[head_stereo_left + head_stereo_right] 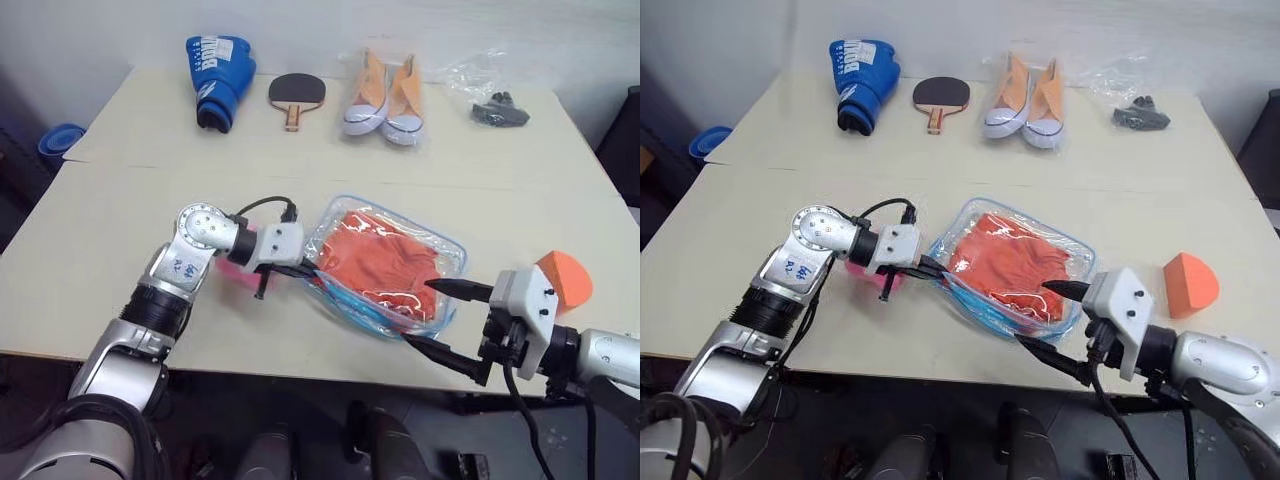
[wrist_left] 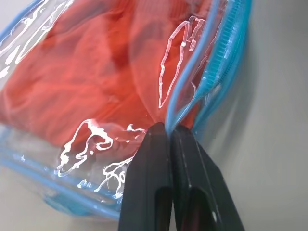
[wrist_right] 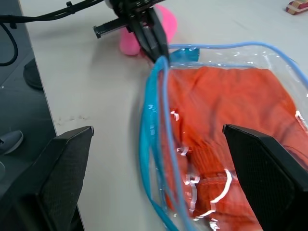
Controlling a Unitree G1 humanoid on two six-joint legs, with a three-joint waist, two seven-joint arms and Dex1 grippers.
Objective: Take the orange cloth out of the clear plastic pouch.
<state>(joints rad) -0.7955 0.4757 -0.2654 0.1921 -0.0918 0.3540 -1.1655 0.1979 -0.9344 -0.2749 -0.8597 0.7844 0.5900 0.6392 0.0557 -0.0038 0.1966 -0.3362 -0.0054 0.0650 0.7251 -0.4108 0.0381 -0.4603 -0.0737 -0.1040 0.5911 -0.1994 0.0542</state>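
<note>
The clear plastic pouch point(image 1: 452, 252) with light blue edging lies flat near the table's front edge. The wrinkled orange cloth point(image 1: 375, 255) is inside it. My left gripper point(image 1: 306, 271) is shut on the pouch's blue edge at its left end; the left wrist view shows both black fingers point(image 2: 156, 183) pinching that edging point(image 2: 190, 103). A pink plush charm point(image 1: 232, 268) sits just behind the left gripper. My right gripper point(image 1: 432, 315) is open at the pouch's right end. One of its fingers is over the pouch and the other is off the near side, with nothing held.
Along the far side of the table lie a blue boxing glove point(image 1: 220, 80), a table tennis paddle point(image 1: 295, 95), orange sneakers point(image 1: 385, 95) and a thin clear bag with dark items point(image 1: 495, 105). An orange foam wedge point(image 1: 565, 278) sits beside my right wrist.
</note>
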